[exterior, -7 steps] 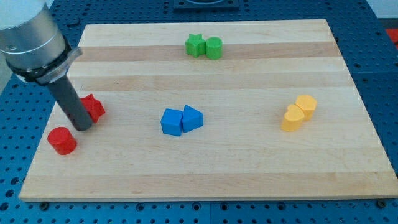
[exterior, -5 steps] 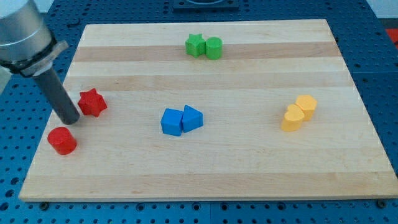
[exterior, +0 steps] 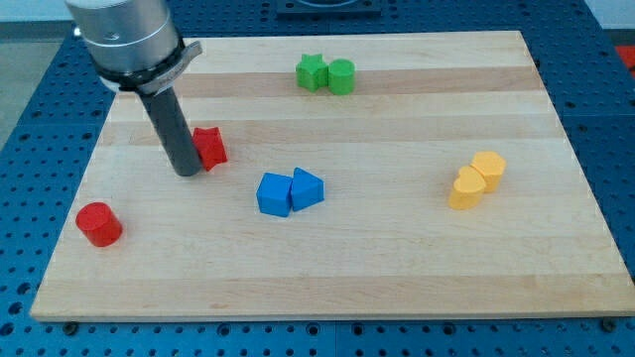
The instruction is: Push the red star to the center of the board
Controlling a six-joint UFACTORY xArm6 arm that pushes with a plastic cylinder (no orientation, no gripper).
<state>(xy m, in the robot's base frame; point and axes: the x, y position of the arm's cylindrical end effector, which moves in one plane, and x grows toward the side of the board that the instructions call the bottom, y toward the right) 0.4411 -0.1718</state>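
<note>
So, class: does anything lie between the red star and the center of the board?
Partly. My tip sits against the red star on its left. The two blue blocks lie just below-right of the star, beside the path toward the board's center. A straight push rightward looks clear; drifting downward would likely hit them.

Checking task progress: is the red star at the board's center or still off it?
Off center. The red star sits left of the middle, my tip against its left side.

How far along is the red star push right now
Done: the red star sits well away from the red cylinder. In hand: my tip presses its left side. Left: it is still left of the board's center, up-left of the blue blocks.
</note>
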